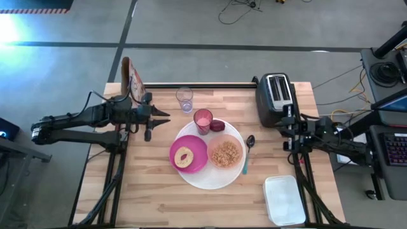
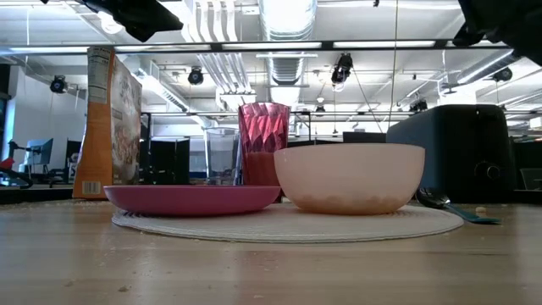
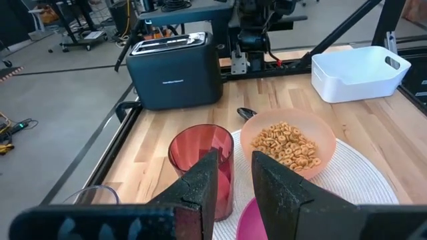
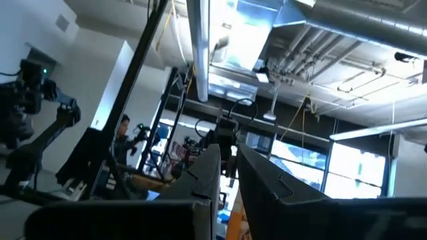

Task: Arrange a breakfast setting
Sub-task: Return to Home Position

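Observation:
A big round white placemat lies mid-table. On it are a magenta plate with a bagel and a pale pink bowl of cereal. At the placemat's far rim stand a pink tumbler and a dark red fruit. A clear glass stands farther back. A spoon lies right of the placemat. My left gripper hovers left of the tumbler, narrowly open and empty. My right gripper is raised by the toaster, tilted upward, narrowly open and empty.
A black toaster stands at the far right. A cereal box stands at the far left corner. A white bin sits at the near right. Bare wood shows along the near edge and the near left.

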Controlling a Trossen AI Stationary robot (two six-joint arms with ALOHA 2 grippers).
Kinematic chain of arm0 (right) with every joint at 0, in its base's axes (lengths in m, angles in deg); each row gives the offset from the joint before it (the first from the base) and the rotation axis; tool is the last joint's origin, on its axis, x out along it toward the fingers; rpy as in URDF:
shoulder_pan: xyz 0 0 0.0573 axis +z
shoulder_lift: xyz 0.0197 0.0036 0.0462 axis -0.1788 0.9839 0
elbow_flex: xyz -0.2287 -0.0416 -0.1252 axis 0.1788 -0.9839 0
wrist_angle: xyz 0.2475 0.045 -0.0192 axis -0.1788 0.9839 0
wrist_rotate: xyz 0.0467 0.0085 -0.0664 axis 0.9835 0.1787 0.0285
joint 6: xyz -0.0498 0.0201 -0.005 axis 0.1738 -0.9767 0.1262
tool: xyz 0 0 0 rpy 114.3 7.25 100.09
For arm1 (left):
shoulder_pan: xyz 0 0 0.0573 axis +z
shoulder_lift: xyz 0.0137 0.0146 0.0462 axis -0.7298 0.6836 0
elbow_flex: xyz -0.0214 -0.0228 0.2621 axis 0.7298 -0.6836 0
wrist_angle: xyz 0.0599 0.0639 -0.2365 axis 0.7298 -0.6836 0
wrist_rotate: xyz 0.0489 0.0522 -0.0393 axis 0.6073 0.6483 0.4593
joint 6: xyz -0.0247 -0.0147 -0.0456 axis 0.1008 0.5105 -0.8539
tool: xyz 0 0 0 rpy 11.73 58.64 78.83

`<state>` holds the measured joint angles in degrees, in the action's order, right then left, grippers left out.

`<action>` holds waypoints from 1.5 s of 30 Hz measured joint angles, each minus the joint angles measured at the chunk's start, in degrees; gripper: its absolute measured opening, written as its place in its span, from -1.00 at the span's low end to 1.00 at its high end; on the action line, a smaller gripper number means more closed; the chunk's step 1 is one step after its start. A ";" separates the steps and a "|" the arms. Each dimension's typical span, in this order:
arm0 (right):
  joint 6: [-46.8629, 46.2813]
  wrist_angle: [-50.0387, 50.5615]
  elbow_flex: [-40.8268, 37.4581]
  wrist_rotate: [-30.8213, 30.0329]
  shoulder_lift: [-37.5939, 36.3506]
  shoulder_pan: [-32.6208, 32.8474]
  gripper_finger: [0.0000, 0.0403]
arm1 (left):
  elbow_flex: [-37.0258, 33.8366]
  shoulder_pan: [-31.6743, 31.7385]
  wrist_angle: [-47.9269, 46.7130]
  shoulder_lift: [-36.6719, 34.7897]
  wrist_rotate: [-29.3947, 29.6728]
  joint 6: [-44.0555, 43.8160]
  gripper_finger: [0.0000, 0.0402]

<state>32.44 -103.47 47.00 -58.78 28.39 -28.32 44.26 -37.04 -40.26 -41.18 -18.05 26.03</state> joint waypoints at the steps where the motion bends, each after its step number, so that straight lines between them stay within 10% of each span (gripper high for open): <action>1: 0.10 0.05 0.00 0.00 -0.03 0.00 -0.79 | 0.00 0.01 0.01 0.00 0.00 0.05 -0.62; 45: 0.07 2.96 0.00 -0.02 3.41 0.00 -0.79 | 0.00 -0.01 0.06 0.56 0.02 0.20 -0.62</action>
<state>32.51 -100.51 47.00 -58.80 31.80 -28.32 44.26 -37.05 -40.20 -40.62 -18.03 26.23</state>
